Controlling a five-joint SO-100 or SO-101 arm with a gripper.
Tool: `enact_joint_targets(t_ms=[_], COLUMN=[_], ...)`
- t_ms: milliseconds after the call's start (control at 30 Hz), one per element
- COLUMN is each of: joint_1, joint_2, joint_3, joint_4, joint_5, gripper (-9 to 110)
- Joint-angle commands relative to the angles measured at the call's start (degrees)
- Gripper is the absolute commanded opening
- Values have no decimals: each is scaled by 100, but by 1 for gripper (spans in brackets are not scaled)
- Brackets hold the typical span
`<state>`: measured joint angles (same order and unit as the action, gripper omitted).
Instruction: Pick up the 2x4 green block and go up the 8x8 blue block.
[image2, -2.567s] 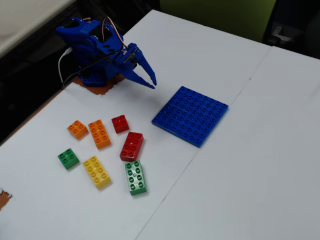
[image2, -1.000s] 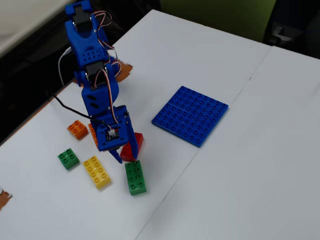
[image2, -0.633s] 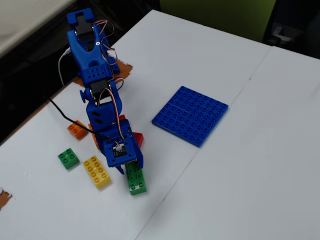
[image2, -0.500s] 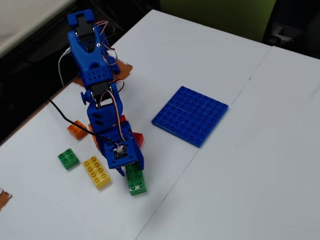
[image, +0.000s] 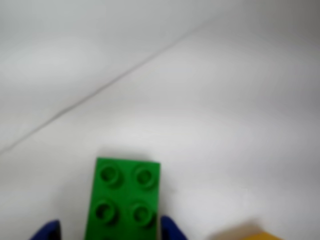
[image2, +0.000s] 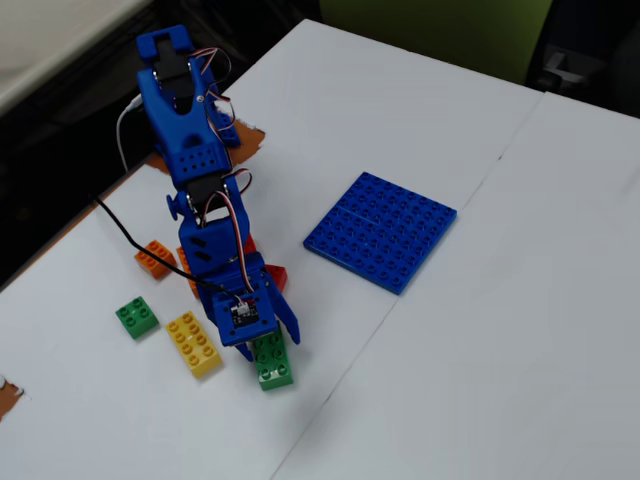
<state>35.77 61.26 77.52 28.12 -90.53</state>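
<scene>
We find the gripper (image: 110, 231) spread open, a fingertip on either side of the 2x4 green block (image: 125, 199), which lies on the white table (image2: 470, 330). Open table lies between it and the 8x8 blue block (image2: 381, 230), well apart; a yellow brick (image2: 193, 343) sits just beside.

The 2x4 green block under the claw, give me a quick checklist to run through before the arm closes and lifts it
1. Claw straddles the 2x4 green block: ok, a blue fingertip shows on each side in the wrist view.
2. Jaws open enough: ok, both tips sit outside the block's long edges.
3. Fingers touching the block: cannot tell, the wrist view is blurred.
4. Yellow brick clear of the grasp: ok, it lies apart to the left in the fixed view.
5. 8x8 blue block free to receive: ok, nothing rests on it.
6. Path to the plate: ok, only bare white table lies between.
</scene>
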Motion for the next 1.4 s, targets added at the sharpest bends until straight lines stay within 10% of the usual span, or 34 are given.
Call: enact_joint_targets(t_ms=[0, 800, 1367], joint_1=[70, 0, -1072], joint_2=[53, 18, 3806], joint_3=[-316, -281, -281], joint_4=[-141, -246, 4377], joint_5=[-44, 149, 79], gripper=[24, 8, 7])
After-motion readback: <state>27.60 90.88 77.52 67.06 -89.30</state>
